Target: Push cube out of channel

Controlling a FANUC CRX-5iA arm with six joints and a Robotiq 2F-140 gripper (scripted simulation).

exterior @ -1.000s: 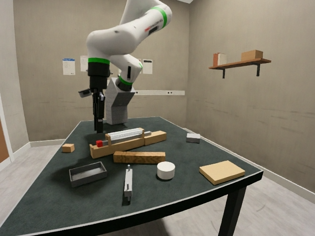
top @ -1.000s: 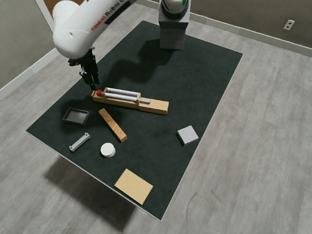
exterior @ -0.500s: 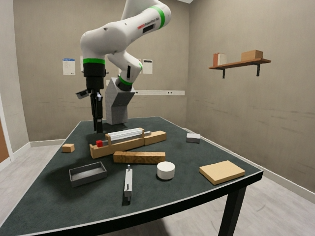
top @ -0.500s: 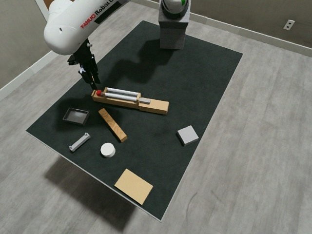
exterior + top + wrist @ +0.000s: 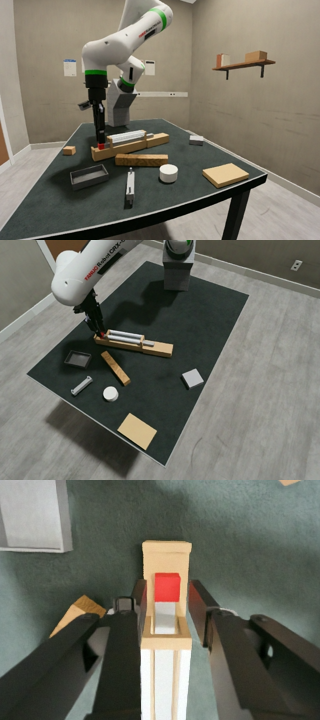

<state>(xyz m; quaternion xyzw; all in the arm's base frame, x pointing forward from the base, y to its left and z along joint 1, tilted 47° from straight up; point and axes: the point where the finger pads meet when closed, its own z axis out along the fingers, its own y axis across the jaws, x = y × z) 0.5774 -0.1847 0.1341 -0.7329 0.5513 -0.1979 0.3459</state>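
Observation:
The red cube (image 5: 103,334) (image 5: 100,146) (image 5: 167,586) sits on the short ledge at the left end of the wooden channel (image 5: 157,349) (image 5: 158,139) (image 5: 166,551), just inside the raised lip. The channel's white barred roof (image 5: 124,336) (image 5: 127,135) (image 5: 165,685) runs behind it. A grey pusher bar (image 5: 148,343) (image 5: 150,134) sticks out of the other end, and its tip shows right behind the cube in the wrist view. My gripper (image 5: 101,335) (image 5: 101,142) (image 5: 168,594) points straight down over the ledge. It is partly open, with one finger on each side of the channel and clear of the cube.
A wooden block (image 5: 115,368) (image 5: 141,159) lies in front of the channel. Also on the table are a grey tray (image 5: 77,359) (image 5: 89,176) (image 5: 32,515), a grey bar tool (image 5: 81,385) (image 5: 130,184), a white cylinder (image 5: 110,393) (image 5: 168,173), a grey square block (image 5: 192,378) (image 5: 196,140), a tan slab (image 5: 136,431) (image 5: 225,174) and a small tan cube (image 5: 69,150).

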